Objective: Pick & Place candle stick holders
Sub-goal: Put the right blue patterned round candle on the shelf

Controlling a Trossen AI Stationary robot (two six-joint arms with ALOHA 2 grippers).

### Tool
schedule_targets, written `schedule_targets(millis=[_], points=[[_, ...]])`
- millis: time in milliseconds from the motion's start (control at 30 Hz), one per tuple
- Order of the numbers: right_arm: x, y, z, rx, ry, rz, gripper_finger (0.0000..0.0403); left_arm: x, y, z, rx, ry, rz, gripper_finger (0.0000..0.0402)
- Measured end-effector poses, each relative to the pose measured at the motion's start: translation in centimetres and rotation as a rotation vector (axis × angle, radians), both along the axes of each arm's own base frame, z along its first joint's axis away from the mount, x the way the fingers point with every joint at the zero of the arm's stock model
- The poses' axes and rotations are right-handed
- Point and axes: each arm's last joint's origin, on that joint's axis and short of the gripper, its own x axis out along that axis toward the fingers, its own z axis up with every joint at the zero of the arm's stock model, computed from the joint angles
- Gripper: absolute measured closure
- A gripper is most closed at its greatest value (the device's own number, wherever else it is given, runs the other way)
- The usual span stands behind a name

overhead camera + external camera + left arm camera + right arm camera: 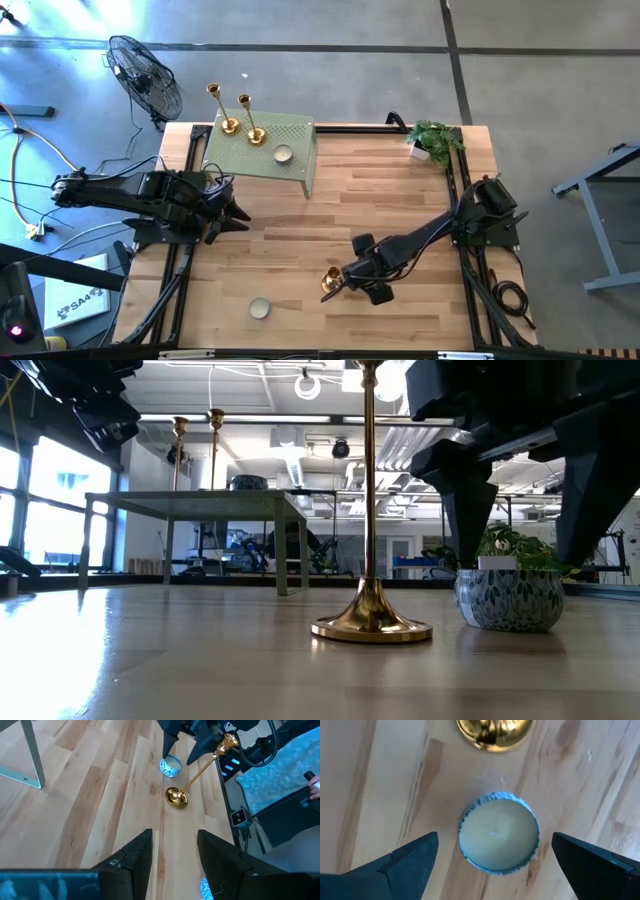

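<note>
Gold and mirror-bright, one candlestick (370, 622) stands on the wooden table (400, 200) at the low view's centre, round domed base below a thin stem cut off at the top edge. Beside it sits a blue-patterned ceramic pot (509, 598). Lower centre in the high view, the right gripper (362, 283) hangs over the pot, jaws wide, holding nothing. Two more candlesticks (240, 118) stand on a perforated green stand (290, 165), upper left. At mid-left, the left gripper (232, 211) waits, jaws partly apart, empty.
</note>
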Motion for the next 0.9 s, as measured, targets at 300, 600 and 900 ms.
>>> schedule_targets(millis=[300,600,900], points=[[0.22,-0.06,-0.44,0.009,-0.037,-0.004,0.0018,0.00,0.01,0.00,0.003,0.000,0.002,0.0247],[0.34,-0.43,-0.44,-0.044,-0.057,-0.023,0.0018,0.00,0.00,-0.01,0.004,0.000,-0.002,0.0247],[0.31,-0.42,-0.45,-0.025,-0.047,-0.044,0.0018,-0.01,-0.01,-0.01,0.002,0.000,-0.006,0.0247]])
